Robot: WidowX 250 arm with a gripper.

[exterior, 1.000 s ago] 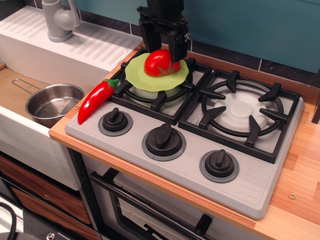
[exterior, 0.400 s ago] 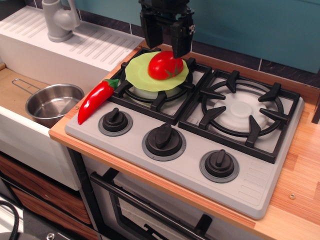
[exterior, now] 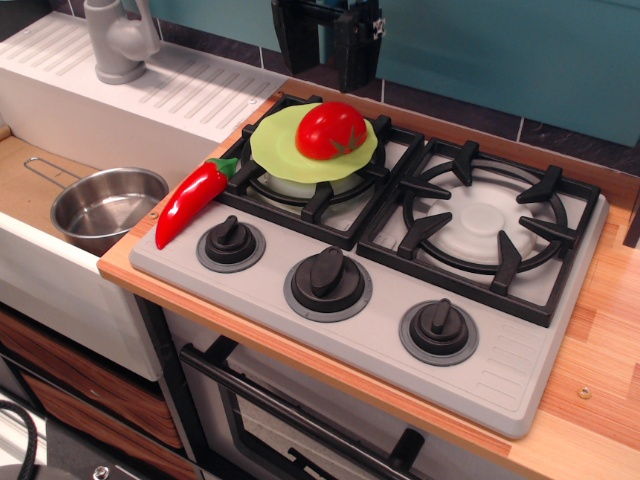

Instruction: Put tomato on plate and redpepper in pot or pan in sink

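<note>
The round red tomato (exterior: 331, 130) lies on the lime-green plate (exterior: 280, 152), which rests on the left burner of the toy stove. My black gripper (exterior: 327, 62) hangs open and empty above the tomato, clear of it, at the top of the view. The long redpepper (exterior: 191, 199) lies on the stove's left edge, beside the left knob. The steel pot (exterior: 104, 207) with its wire handle stands in the tan basin of the sink (exterior: 30, 175) to the left, empty.
A grey faucet (exterior: 117, 40) stands on the ribbed white drainboard (exterior: 170, 90) at the back left. The stove has three black knobs (exterior: 327, 275) along its front and a second burner grate (exterior: 487, 222) on the right. Wooden counter (exterior: 600, 330) runs at the right.
My gripper let go of the tomato and rose straight up away from it. The tomato settled on the plate, rolled slightly to the right. The pepper and pot have not moved.
</note>
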